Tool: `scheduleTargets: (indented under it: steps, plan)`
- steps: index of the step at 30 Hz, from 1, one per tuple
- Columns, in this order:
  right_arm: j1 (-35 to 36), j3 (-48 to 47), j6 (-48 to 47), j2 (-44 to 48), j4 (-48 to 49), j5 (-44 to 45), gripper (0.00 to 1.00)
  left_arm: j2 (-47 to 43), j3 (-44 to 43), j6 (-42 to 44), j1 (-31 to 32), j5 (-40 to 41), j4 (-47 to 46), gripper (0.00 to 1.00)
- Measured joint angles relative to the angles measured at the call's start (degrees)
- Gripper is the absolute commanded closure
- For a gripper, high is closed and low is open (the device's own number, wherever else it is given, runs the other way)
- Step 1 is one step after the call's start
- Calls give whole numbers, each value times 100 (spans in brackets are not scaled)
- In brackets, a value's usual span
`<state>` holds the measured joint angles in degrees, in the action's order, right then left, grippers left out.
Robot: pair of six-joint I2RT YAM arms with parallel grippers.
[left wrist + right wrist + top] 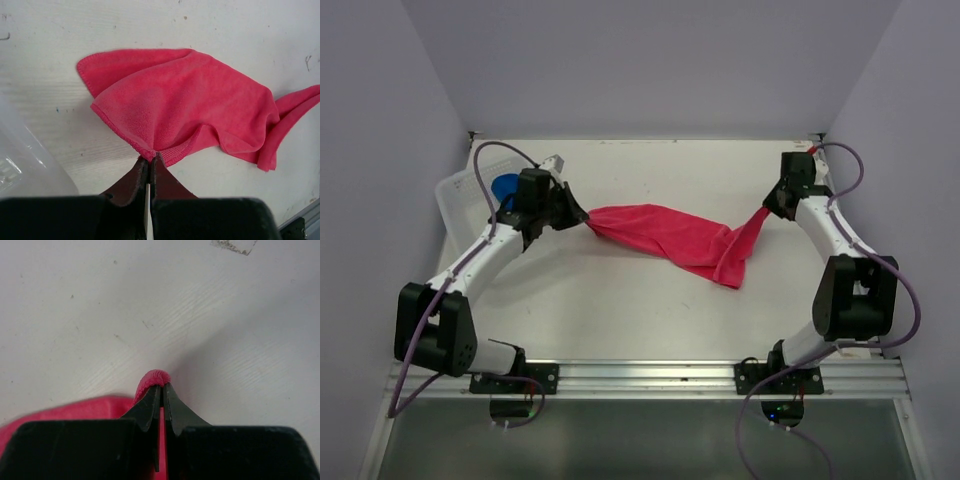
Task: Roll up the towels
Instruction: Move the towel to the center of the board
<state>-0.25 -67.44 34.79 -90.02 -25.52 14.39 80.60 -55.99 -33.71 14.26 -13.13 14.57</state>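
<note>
From the top view, we see the pink-red towel (665,237) stretched across the middle of the counter (620,320) between the two arms. The left tool (582,218) is clamped on its left end and the right tool (767,212) on a narrow corner at its right end. The cloth is widest in the middle, and a loose flap droops toward the near side close to the right end; we cannot tell how much of it rests on the counter. The blue towel (505,187) sits in the white basket (455,200) at the far left, just behind the left arm and partly hidden by it. In the left wrist view, the left tool (150,161) has its jaws pressed together on the hemmed edge of the pink-red towel (190,105). The towel fans out ahead of the tool in soft folds over the counter (225,30), one corner pointing left and a thin strip trailing off to the right. A translucent wall of the basket (22,155) shows at the lower left, beside the tool. In the right wrist view, the right tool (162,390) is closed tight on a small bunched fold of the pink-red towel (156,376), which pokes out just past the fingertips. More of the cloth shows low on the left, behind the tool's body, and the counter (100,310) lies beyond.
</note>
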Motion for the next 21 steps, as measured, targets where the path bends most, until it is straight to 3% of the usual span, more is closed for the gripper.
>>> scheduleTargets:
  steps: [9, 13, 14, 15, 17, 21]
  plan:
    - [-748, -238, 85, -378, -234, -26, 100, -782, 238, 520, 0, 208, 245, 100]
    - [-796, -299, 90, -455, -363, 20, 76, -876, 407, 697, 0, 249, 310, 100]
    - [-796, -299, 81, -455, -380, 4, 59, -876, 463, 743, 0, 245, 310, 100]
    - [-789, -299, 111, -455, -374, -15, 53, -876, 520, 785, 0, 238, 313, 100]
    - [-789, -299, 48, -455, -363, -79, 45, -876, 612, 841, 0, 184, 317, 100]
    - [-789, -289, -31, -452, -385, -219, 44, -876, 717, 951, 0, 35, 313, 100]
